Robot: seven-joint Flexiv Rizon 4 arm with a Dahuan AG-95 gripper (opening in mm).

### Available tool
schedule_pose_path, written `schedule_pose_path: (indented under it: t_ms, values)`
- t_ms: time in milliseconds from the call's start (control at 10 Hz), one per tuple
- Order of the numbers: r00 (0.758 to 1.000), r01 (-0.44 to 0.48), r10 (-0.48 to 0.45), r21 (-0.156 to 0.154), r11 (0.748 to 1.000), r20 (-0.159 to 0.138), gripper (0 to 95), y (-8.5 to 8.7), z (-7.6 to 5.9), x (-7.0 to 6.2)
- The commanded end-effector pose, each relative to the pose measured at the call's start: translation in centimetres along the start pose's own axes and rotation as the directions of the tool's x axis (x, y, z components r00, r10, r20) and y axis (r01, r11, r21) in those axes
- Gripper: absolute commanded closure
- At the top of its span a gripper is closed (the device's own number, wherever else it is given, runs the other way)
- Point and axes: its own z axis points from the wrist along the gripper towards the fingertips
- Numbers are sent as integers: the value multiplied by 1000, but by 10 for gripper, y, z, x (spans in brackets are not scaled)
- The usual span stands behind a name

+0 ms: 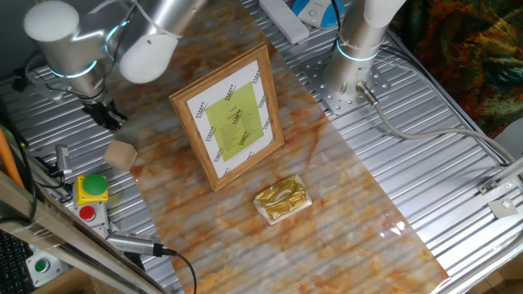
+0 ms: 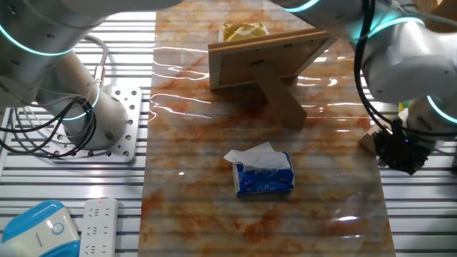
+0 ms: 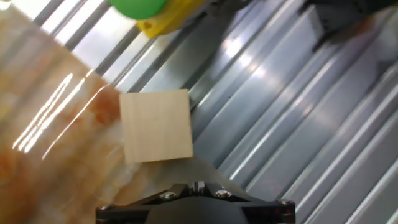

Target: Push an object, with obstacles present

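1. The wooden block (image 1: 120,153) sits at the edge of the marbled orange-and-white mat (image 1: 343,204), where the mat meets the ribbed metal counter (image 1: 458,196). In the hand view the block (image 3: 157,126) straddles that edge, partly on the mat and partly on the metal ribs.
2. The claw (image 1: 106,114) is low over the counter just beside the block, on the side away from the picture frame. Its dark fingers appear close together in one fixed view, but I cannot tell whether they are spread or pressed together; nothing is between them.
3. In the other fixed view the claw (image 2: 400,151) is a dark mass at the mat's edge, with a sliver of the block (image 2: 367,143) showing next to it.
4. The picture frame (image 1: 230,117) stands propped up on the mat, well apart from the block, its yellow-green sheet facing one fixed camera; the other fixed view shows its back and stand.
5. The gold foil packet (image 1: 282,198) lies flat on the mat near the frame's front, apart from it.
6. A blue tissue pack (image 2: 264,175) lies on the mat behind the frame.
7. A yellow box with a green button (image 1: 91,189) sits on the counter near the block.
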Motion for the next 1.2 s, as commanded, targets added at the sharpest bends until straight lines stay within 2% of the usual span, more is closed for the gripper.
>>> schedule_pose_path:
  t_ms: [100, 300, 800, 1200]
  values:
    - [999, -31, 31, -9, 999, 8, 950, -2, -3, -10]
    - [998, -57, 57, -16, 998, 10, 950, -1, -4, -20]
    - [995, -93, 93, -21, 995, 17, 950, -2, 1, -36]
    - [993, -119, 119, -31, 992, 23, 950, 4, 8, -39]
